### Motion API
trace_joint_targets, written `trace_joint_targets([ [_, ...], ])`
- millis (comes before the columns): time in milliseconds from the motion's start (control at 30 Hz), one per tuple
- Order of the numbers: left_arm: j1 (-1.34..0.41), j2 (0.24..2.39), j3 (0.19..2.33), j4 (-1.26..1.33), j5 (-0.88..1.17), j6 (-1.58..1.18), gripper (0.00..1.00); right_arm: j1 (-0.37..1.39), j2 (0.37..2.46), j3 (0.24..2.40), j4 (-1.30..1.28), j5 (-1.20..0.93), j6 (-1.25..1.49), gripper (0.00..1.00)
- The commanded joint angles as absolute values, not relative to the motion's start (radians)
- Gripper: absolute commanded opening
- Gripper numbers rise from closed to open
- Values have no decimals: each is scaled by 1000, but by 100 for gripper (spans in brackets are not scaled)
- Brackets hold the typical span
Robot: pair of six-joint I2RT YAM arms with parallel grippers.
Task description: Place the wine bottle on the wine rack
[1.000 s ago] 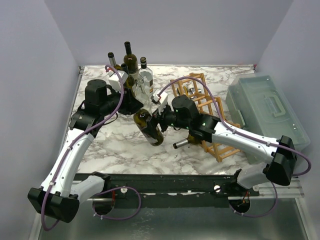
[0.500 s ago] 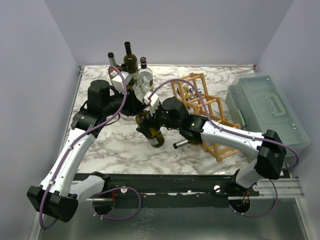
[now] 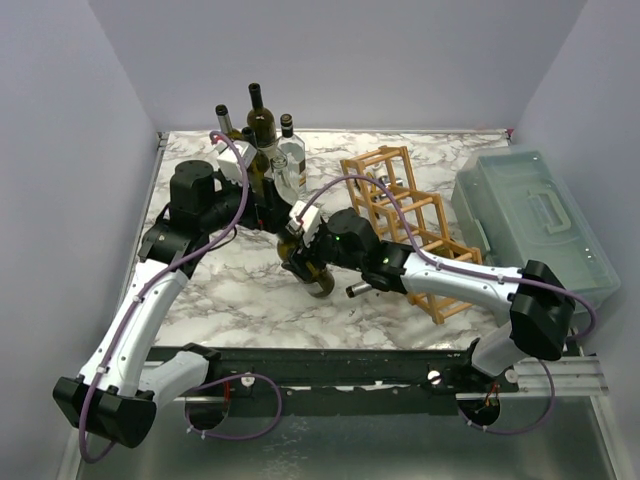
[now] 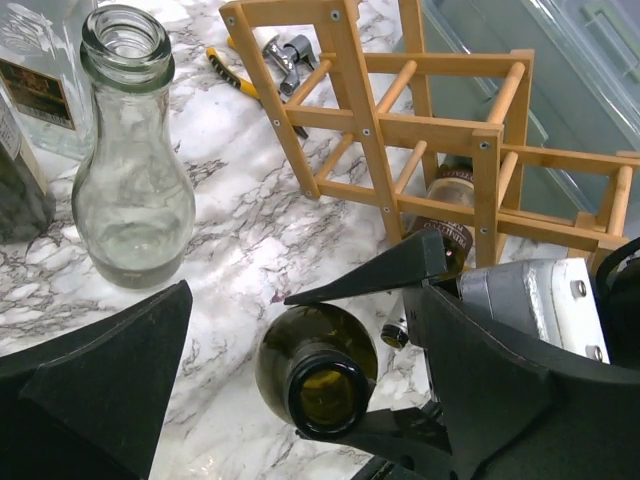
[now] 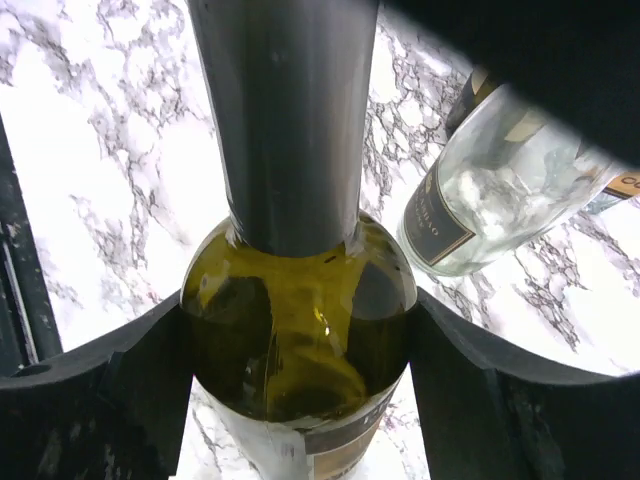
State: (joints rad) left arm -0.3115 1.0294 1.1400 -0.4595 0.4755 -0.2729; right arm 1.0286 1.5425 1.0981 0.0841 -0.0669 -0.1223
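1. Handover is the step in hand: the olive-green glass wine bottle (image 3: 312, 272) tilts over the white marbled surface (image 3: 230, 290), near the light wooden lattice wine rack (image 3: 395, 200) but outside it.
2. The right claw (image 5: 300, 350) clasps the bottle's body on both sides. The left claw (image 3: 275, 222) gapes wide, with the neck loose between its fingers.
3. Next, I judge, the right arm must level the bottle and slide it into a free cell.

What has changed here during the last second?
The left gripper opened and let go of the bottle. The right gripper moved down and closed around the bottle's shoulder, so it now holds it. The rack, the standing bottles and the box stayed put.
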Motion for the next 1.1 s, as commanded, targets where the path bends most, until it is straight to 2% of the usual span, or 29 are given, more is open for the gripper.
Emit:
trace_joint_targets([
  [0, -333, 985, 1184, -464, 493, -262, 99, 1037, 1507, 1031, 248, -48, -205, 1],
  [100, -333, 951, 1202, -501, 388, -246, 99, 1037, 1494, 993, 313, -46, -262, 0],
  [333, -333, 921, 1389, -688, -35, -319, 99, 1037, 1490, 972, 329, -30, -436, 0],
  [533, -340, 890, 1424, -712, -185, -312, 99, 1035, 1517, 1020, 274, 25, -564, 0],
  [700, -343, 882, 1385, -716, -233, -308, 99, 1036, 1541, 1067, 225, 84, -650, 0],
  [1067, -348, 883, 1255, -666, -195, -410, 99, 1036, 1593, 1100, 174, 184, -882, 0],
])
